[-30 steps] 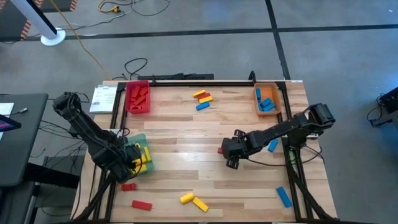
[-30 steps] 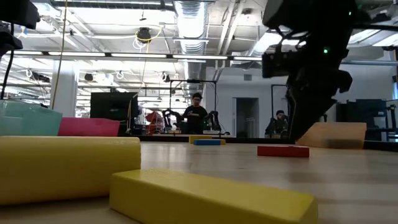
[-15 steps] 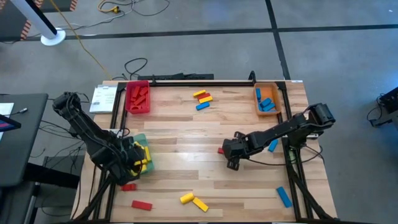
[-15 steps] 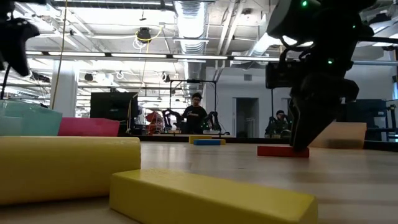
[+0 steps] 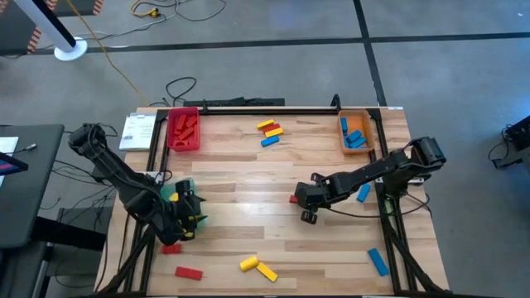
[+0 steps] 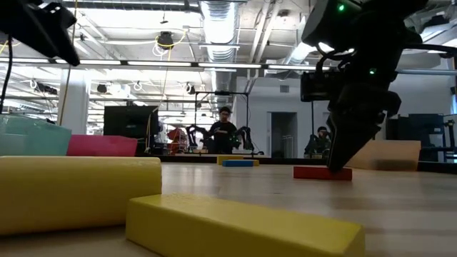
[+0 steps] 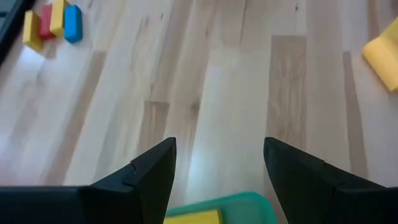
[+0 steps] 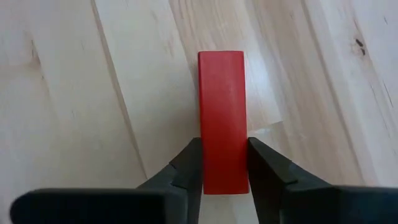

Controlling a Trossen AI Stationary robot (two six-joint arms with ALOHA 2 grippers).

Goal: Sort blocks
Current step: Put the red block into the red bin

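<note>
the right gripper (image 8: 222, 163) is low over the middle of the pale wooden slat table (image 5: 248, 174), its two dark fingers (image 8: 189, 163) pressed against both long sides of a small red rectangular block (image 8: 221, 118) that lies flat on the boards; in the low view the same red block (image 6: 321, 172) sits on the tabletop under the gripper. the jaws are nearly closed, pinching that block.

the left gripper (image 7: 217, 171) hangs above the green plastic tray (image 7: 249, 200) at the table's left edge, jaws spread wide with nothing between them; a yellow block (image 7: 194, 217) lies in the tray below.

the other blocks are scattered: a yellow, red and blue cluster (image 5: 269, 131) near the far edge, two yellow bars (image 5: 258, 266) and two red ones (image 5: 188, 271) near the front, a blue bar (image 5: 378, 261) at the front right. red blocks fill the red tray (image 5: 183, 128); blue ones sit in the orange tray (image 5: 356, 131).
</note>
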